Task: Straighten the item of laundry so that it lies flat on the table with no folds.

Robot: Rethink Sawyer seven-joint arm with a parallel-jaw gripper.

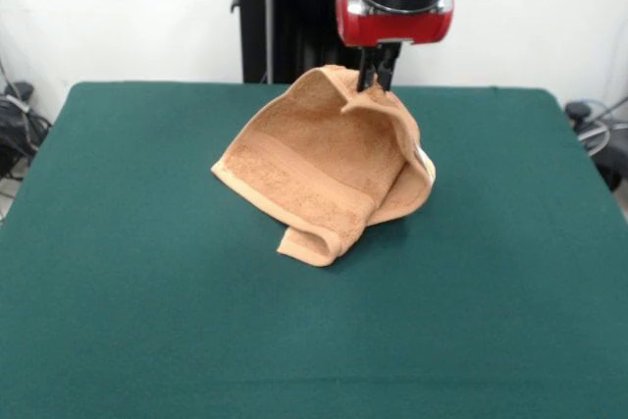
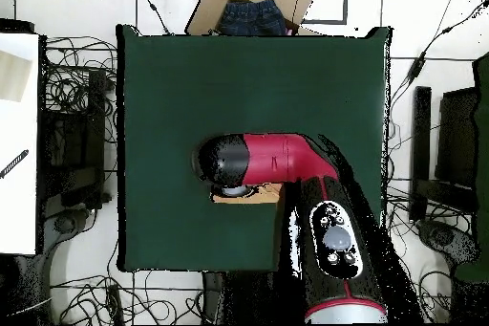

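The light orange-brown terry towel (image 1: 329,169) hangs bunched from its upper corner in the front view, with its lower folds resting on the dark green table (image 1: 147,272). One woven border band runs across it and an end is rolled under at the front. My gripper (image 1: 378,74) is shut on the towel's top corner and holds it above the table. In the overhead view the arm covers the gripper and nearly all of the towel; only a strip of towel (image 2: 250,195) shows below it. The white tag does not show clearly.
The red and black arm (image 2: 287,160) reaches over the table's middle (image 2: 172,83). A cardboard box with blue denim (image 2: 253,11) sits beyond the table's top edge. Cables and stands lie round the table on both sides.
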